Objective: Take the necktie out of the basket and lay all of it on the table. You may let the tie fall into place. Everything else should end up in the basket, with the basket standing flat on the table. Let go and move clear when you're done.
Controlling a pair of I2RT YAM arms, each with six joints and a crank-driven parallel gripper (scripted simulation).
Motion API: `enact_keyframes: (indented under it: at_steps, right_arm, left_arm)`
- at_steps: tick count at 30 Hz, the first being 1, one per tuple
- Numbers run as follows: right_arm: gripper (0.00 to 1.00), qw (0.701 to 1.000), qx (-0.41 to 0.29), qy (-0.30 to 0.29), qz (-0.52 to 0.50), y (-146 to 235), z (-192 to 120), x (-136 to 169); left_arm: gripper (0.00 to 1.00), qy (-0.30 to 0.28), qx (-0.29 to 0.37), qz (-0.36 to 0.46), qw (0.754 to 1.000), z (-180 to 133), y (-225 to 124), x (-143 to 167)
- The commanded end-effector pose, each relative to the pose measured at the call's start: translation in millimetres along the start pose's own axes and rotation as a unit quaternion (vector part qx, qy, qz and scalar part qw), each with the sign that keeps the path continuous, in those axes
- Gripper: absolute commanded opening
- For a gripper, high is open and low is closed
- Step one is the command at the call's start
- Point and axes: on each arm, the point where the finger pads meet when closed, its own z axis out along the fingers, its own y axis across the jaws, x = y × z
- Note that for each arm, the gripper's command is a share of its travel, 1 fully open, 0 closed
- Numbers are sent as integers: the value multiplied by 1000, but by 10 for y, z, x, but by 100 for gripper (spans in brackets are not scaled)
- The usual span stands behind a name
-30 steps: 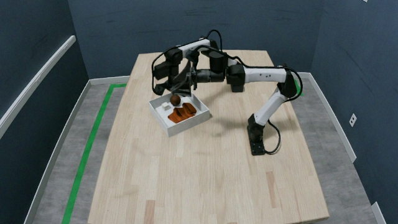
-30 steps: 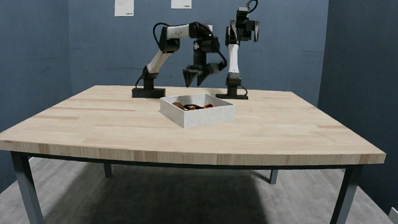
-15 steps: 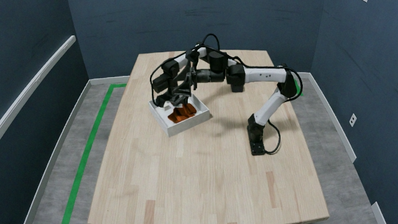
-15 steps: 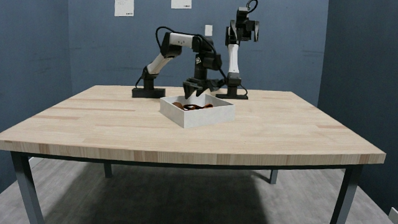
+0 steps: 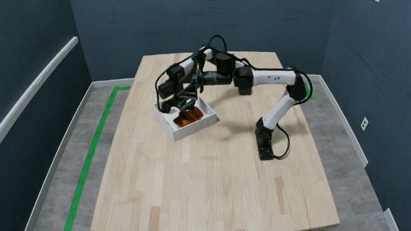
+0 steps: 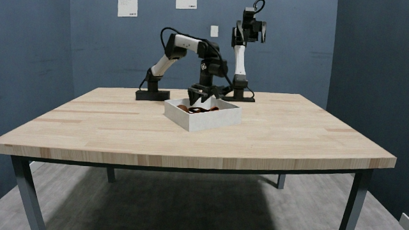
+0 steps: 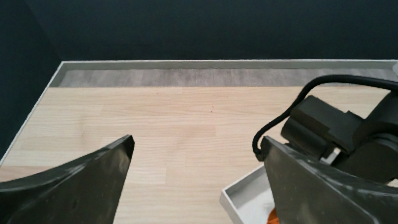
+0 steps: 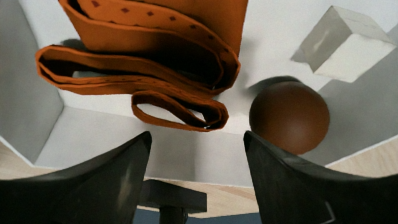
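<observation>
One orange necktie [image 5: 187, 117] [image 6: 198, 110] [image 7: 272, 218] [image 8: 145, 65], dark-dotted, lies looped in the white basket [image 5: 195, 129] [image 6: 214, 119] [image 7: 239, 199] [image 8: 22, 80].

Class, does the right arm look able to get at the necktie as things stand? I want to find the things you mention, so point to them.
Probably yes: the open right gripper [image 5: 178, 106] [image 6: 197, 102] [image 8: 197, 133] is at the basket [image 5: 196, 128] [image 6: 212, 121] [image 7: 231, 206] [image 8: 20, 90], and nothing seems to cover the necktie's [image 5: 189, 117] [image 6: 212, 109] [image 7: 273, 218] [image 8: 102, 39] upper folds.

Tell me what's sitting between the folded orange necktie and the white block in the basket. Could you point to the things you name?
The right wrist view shows the brown ball [image 8: 290, 117] just below the bare basket floor between necktie [image 8: 155, 75] and block [image 8: 350, 47].
</observation>
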Motion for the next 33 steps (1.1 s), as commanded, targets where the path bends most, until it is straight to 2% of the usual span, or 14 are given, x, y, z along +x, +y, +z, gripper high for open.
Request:
enact_keyframes:
  at_steps: [1,21,33]
  right_arm:
    - [80,1000,0,-30,-4,35,-65,-95]
    - [80,999,1,-33,-4,32,251,-124]
    - [80,999,1,-35,-4,29,290,-135]
  left_arm:
    - [100,0,0,0,1000,0,0,0]
    - [100,0,0,0,1000,0,0,0]
    - [100,0,0,0,1000,0,0,0]
